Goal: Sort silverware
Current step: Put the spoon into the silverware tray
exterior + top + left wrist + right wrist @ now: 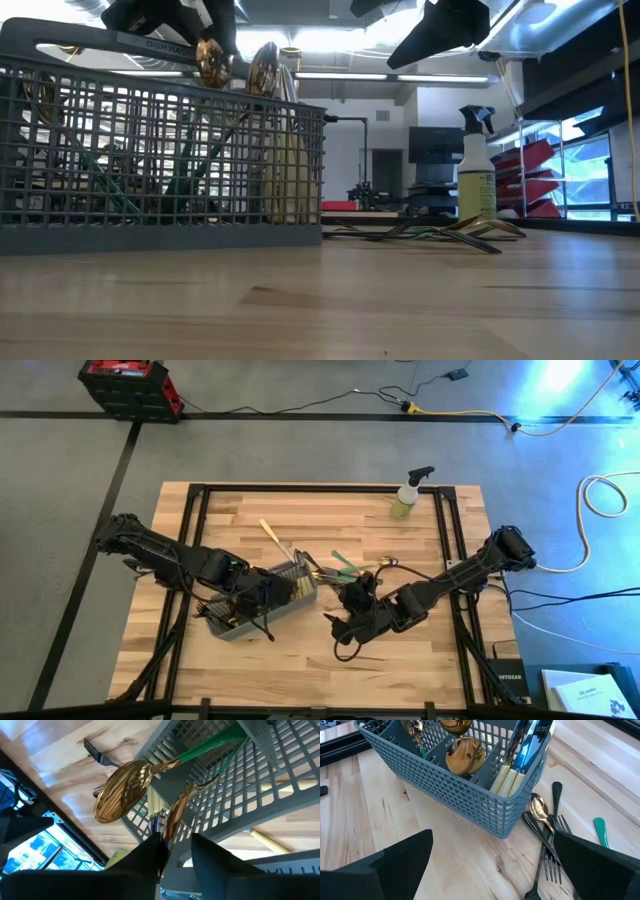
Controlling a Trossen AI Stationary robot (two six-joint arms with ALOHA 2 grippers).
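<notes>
Our right gripper [352, 622], fingers spread wide and empty, sits nearest the loose silverware [350, 568], which lies at twelve o'clock from it, handles running three-to-nine. The left gripper is slightly open above the caddy [262, 603].

Left tool [262, 598] over grey caddy [262, 603]; right tool [352, 608] beside loose silverware [345, 568]; spray bottle [408, 495] at far edge.

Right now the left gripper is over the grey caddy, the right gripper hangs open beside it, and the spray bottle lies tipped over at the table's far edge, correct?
Not quite: the spray bottle stands upright, as the low view shows. The left gripper is over the grey caddy, and the right gripper hangs open beside it.
</notes>
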